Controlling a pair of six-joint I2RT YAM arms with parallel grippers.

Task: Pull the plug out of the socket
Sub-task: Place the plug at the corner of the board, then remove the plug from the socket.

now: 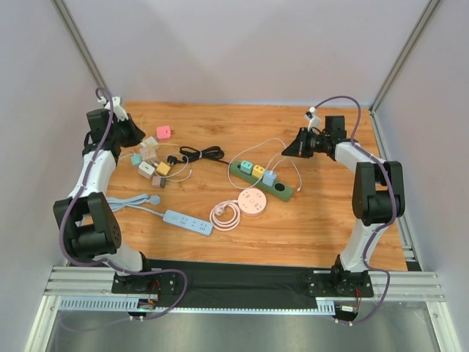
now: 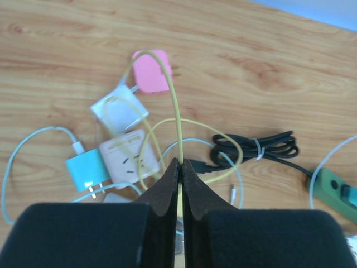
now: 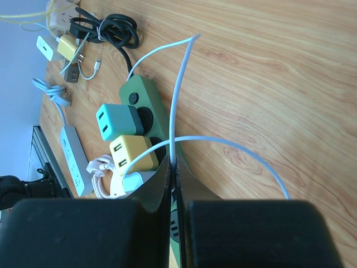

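Observation:
The green power strip (image 1: 260,181) lies mid-table with a teal plug (image 3: 114,120), a yellow plug (image 3: 131,154) and a light-blue plug (image 3: 133,181) seated in it. My right gripper (image 3: 173,162) hangs just right of the strip, shut on a thin white cable (image 3: 179,89). That cable loops over the strip towards the light-blue plug. At the far left, my left gripper (image 2: 181,163) is shut on a thin yellow cable (image 2: 174,95). This cable runs up to a white charger (image 2: 150,71) in a heap of loose chargers.
White (image 2: 118,110), beige (image 2: 127,158) and teal (image 2: 86,170) chargers lie under the left gripper. A coiled black cable (image 2: 256,148) lies between them and the strip. A blue power strip (image 1: 187,221) and a round pink socket (image 1: 253,202) sit nearer the front.

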